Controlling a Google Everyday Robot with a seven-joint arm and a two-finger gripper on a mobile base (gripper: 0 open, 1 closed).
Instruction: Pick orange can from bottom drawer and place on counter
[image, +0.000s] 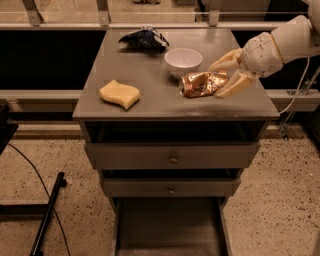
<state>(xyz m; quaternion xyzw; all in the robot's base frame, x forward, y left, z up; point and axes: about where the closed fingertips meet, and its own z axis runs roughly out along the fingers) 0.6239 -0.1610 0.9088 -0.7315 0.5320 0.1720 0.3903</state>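
The orange can is a shiny orange-gold can held on its side over the right half of the grey counter, just in front of the white bowl. My gripper reaches in from the right, and its pale fingers are shut on the can's right end. The can is at or just above the counter surface; I cannot tell whether it touches. The bottom drawer is pulled out at the foot of the cabinet, and the part in view is an empty grey tray.
A white bowl stands behind the can. A pale yellow wavy sponge lies at the counter's front left. A dark crumpled bag lies at the back. Two shut knobbed drawers sit under the counter. A black cable lies on the floor left.
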